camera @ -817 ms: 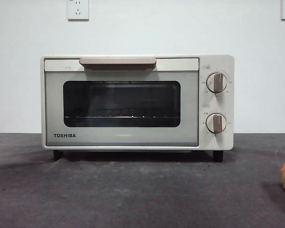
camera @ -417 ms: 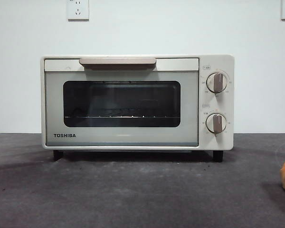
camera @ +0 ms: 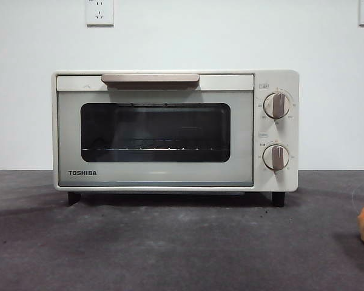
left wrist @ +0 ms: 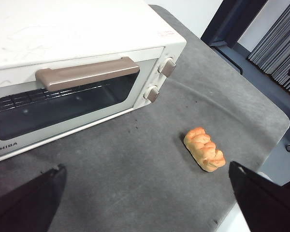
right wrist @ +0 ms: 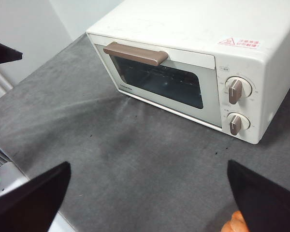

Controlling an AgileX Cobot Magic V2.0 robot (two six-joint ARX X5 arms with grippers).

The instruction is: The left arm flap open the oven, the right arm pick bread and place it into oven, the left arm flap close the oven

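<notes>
left gripper (left wrist: 145, 198): two black jaws, broad wedge shapes tapering to blunt points, matte and plain
left jaw surfaces: smooth, flat-sided, no marking or screw to be seen
right gripper (right wrist: 147, 198): two black jaws of the same wedge form, wide at the base, narrowing to a tip
right jaw surfaces: dull black, faint sheen along the upper edges
other arm's tip (right wrist: 4, 51): a dark, pointed black wedge at the picture's edge
</notes>
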